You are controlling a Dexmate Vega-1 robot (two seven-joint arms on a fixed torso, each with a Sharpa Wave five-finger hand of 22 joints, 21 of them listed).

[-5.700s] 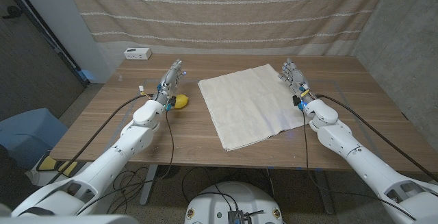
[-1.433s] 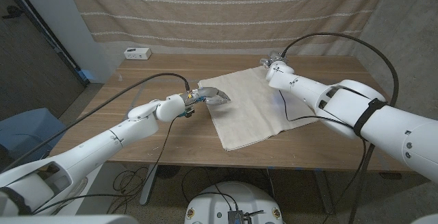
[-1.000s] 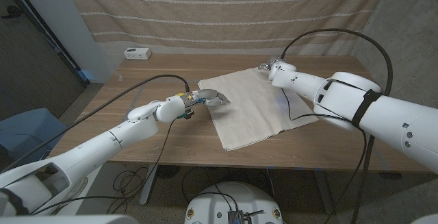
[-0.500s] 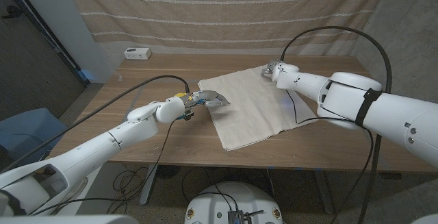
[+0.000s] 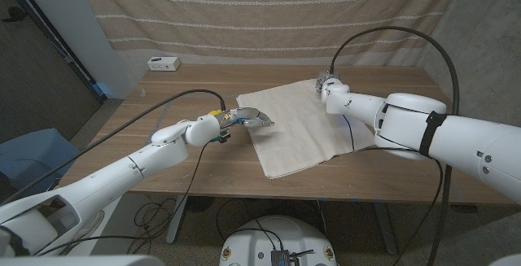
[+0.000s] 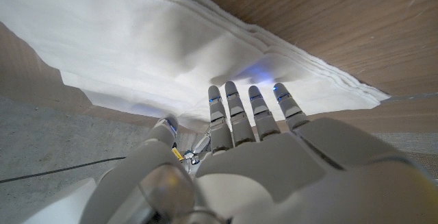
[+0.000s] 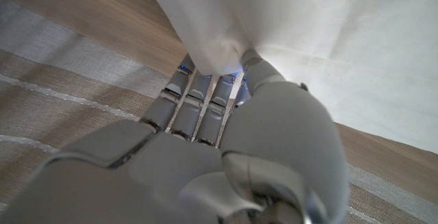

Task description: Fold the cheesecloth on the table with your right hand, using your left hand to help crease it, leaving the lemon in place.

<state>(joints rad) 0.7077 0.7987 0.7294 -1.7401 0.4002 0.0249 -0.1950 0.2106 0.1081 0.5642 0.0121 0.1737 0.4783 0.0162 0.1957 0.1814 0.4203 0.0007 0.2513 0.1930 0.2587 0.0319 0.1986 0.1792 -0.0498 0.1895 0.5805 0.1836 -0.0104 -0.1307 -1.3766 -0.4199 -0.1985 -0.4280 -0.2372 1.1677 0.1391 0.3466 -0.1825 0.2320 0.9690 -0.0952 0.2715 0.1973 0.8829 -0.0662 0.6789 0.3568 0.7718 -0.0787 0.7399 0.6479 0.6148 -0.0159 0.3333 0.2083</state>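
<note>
From the lower left of the head view the left arm runs up toward the centre, its left robot hand [image 5: 251,117] stretched out over the left edge of the cheesecloth [image 5: 303,128], nearer its far-left corner; in the left wrist view the fingers [image 6: 238,112] lie straight and side by side, tips at the cloth's layered hem, grasping nothing; a sliver of the yellow lemon [image 5: 213,113] shows just left of that hand, tucked against the wrist, on bare bench [image 5: 175,95]; the cheesecloth sits mid-frame, turned at an angle, its front corner close to the bench's near edge, with open wood to its left, behind it and to its right; a small white box [image 5: 164,63] stands far off at the bench's upper-left corner; the right arm crosses from the lower right, curving in to the cloth's far-right corner, where the right robot hand [image 5: 323,82] sits; the right wrist view shows its thumb and fingers [image 7: 194,99] pinching a raised fold of the cloth at that corner.
</note>
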